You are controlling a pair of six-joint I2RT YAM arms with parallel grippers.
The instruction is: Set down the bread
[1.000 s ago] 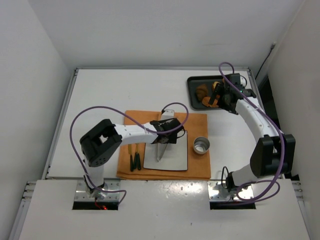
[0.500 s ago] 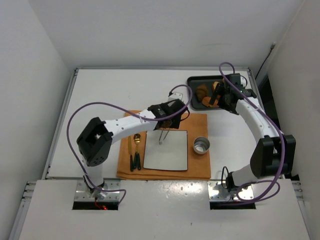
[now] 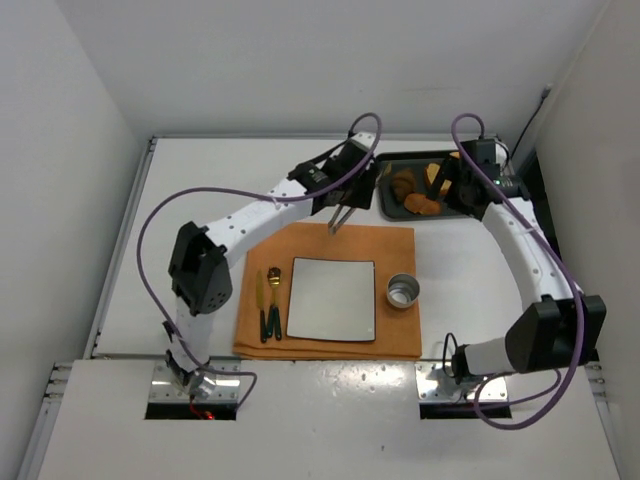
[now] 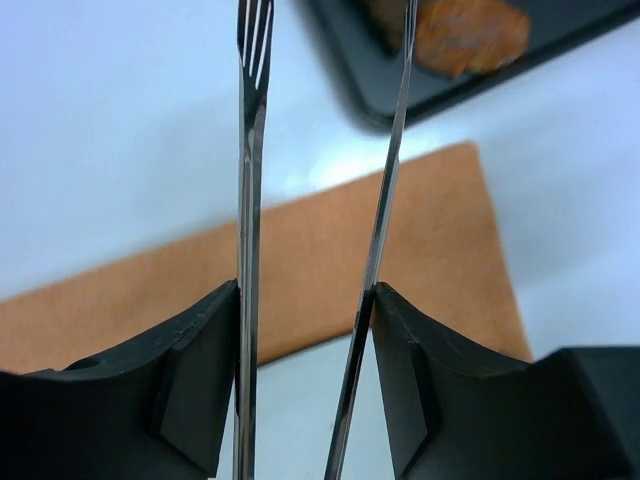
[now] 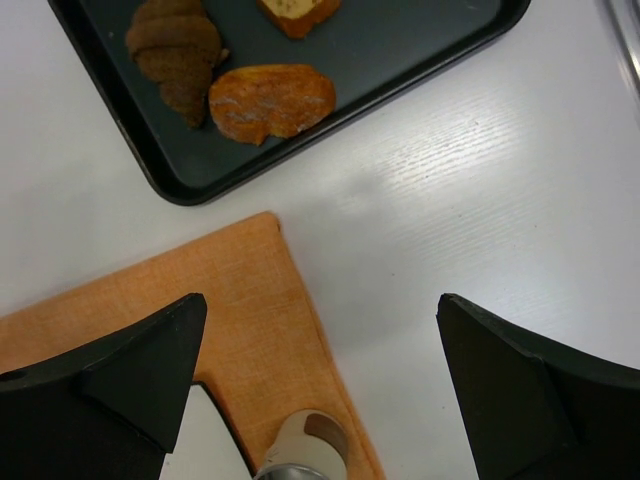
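The bread (image 3: 403, 183), a dark-brown ridged croissant, lies at the left end of the black tray (image 3: 383, 200); it also shows in the right wrist view (image 5: 175, 50). My left gripper (image 3: 347, 195) is shut on metal tongs (image 3: 336, 222), whose arms (image 4: 248, 200) stand apart, tips reaching the tray's left end. In the left wrist view the gripper (image 4: 305, 300) grips both arms. My right gripper (image 3: 458, 190) is open and empty above the tray's right side; its wide-spread jaws (image 5: 320, 310) frame the table below.
Lighter orange-tan slices (image 5: 272, 100) lie beside the croissant in the tray (image 5: 400, 50). An orange mat (image 3: 395, 245) carries a white square plate (image 3: 332, 298), a small metal cup (image 3: 403, 291) and cutlery (image 3: 268, 305) at its left.
My left arm has lifted the tongs off the plate and swung them back and right, up to the tray. My right gripper has risen a little.
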